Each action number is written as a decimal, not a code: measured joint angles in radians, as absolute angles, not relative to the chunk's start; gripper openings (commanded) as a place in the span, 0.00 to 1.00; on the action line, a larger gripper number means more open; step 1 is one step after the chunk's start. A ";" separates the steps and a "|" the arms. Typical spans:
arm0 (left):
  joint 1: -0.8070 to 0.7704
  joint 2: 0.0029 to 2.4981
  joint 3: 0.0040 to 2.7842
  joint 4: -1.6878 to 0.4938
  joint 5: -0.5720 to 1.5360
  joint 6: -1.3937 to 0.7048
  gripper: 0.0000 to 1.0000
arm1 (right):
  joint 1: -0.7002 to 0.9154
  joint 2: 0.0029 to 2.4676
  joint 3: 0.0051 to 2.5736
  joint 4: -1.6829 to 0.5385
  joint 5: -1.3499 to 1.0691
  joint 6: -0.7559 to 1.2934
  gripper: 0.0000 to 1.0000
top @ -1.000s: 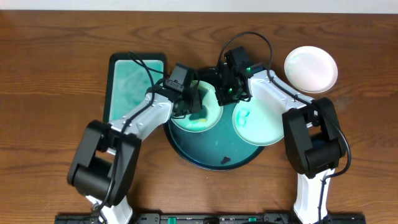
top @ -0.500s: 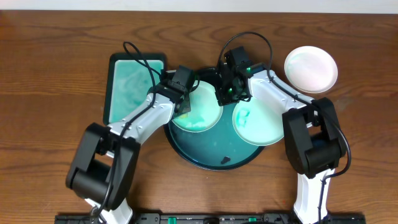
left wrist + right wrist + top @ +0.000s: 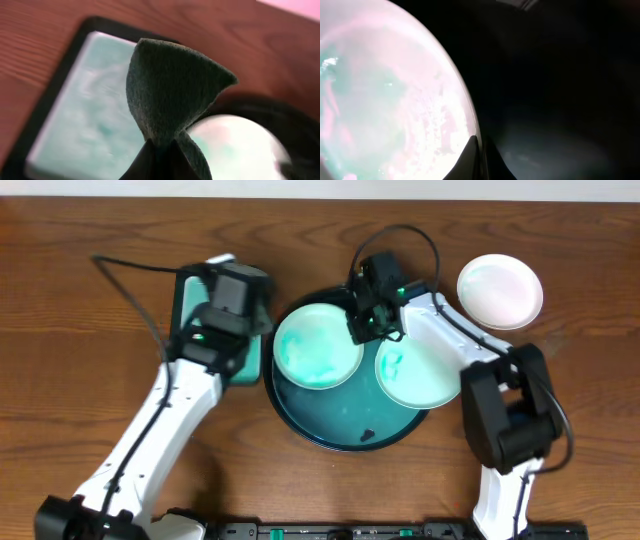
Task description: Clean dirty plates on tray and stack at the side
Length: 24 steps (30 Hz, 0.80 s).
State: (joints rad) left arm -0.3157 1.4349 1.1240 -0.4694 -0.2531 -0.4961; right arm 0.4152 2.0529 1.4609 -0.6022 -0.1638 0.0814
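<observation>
Two pale mint plates lie in the black-rimmed teal tray [image 3: 340, 435]: a smeared one on the left [image 3: 315, 350] and one with a blue-teal mark on the right [image 3: 420, 380]. A white plate [image 3: 500, 290] rests on the table at the far right. My right gripper [image 3: 481, 149] is shut on the rim of the left plate [image 3: 385, 100]. My left gripper [image 3: 162, 157] is shut on a dark green scouring pad [image 3: 175, 85], held above the green sponge dish [image 3: 85, 130], left of the tray.
The rectangular sponge dish [image 3: 195, 305] sits against the tray's left side, partly under my left arm. Cables loop above both wrists. Bare wooden table [image 3: 80, 380] lies left of the dish and in front of the tray.
My left arm has swung left, lifting the scouring pad off the left plate to over the sponge dish. The right gripper has kept its hold on that plate's rim.
</observation>
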 measured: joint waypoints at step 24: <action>-0.166 1.452 1.122 -0.530 -0.253 -0.496 0.07 | 0.826 1.731 1.464 -0.455 0.962 -0.596 0.01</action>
State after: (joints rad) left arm -0.1661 1.4521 1.1225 -0.5297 -0.2527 -0.4961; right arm 0.8257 1.7313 1.4635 -0.4553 0.9615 -0.5964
